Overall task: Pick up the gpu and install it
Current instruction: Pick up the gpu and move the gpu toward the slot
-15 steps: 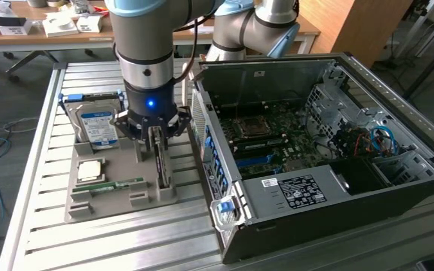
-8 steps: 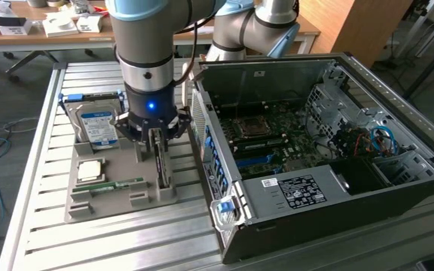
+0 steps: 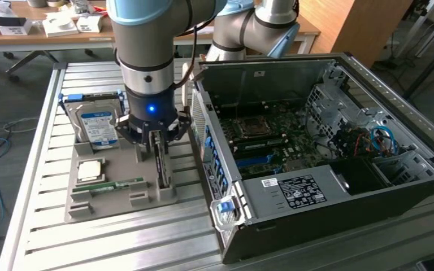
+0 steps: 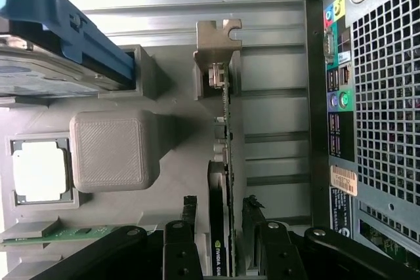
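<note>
- The gpu [image 4: 223, 155] is a thin flat card that stands on its long edge in a slot of the grey tray [image 4: 111, 155].
- In the wrist view it is seen edge-on: a narrow dark strip with a green board edge along it and a pale metal bracket at the end far from the pincer.
- In the exterior view the gpu [image 3: 162, 167] looks like a dark upright slab at the side of the tray [image 3: 89, 206] nearest to the open case [image 3: 315, 169].
- The pincer [image 4: 220, 202] is part open, with one finger [image 4: 189, 218] on each side of the card, and a narrow gap shows between each finger and the card.
- The pincer [image 3: 155, 141] is low over the card's upper edge, at the end away from the bracket.
- The card's flat faces cannot be seen in the wrist view, and the arm covers its upper end in the exterior view.
- On the same tray are the drive [image 3: 99, 124], a chip [image 3: 90, 169] and a memory stick [image 3: 119, 184]; the drive is cut off in the wrist view.
- The tray and the case both stand on the slatted desk [image 3: 126, 243], the case just beside the tray.
</note>
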You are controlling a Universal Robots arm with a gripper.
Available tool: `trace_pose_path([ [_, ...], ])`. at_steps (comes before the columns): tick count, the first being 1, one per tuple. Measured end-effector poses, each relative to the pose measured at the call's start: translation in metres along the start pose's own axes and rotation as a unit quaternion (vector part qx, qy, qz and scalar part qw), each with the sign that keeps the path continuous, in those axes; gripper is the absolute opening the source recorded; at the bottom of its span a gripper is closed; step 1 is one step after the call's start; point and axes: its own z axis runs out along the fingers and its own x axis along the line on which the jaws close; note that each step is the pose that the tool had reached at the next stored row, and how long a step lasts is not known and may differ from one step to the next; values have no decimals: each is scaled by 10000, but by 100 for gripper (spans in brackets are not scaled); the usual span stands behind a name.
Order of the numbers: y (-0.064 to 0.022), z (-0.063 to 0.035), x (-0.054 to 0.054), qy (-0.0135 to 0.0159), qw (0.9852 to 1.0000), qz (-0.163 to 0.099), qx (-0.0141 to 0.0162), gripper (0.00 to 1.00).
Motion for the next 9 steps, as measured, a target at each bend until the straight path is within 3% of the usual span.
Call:
trace_pose_path([
  [9,-7,95,1,2,10000,0,2,42],
])
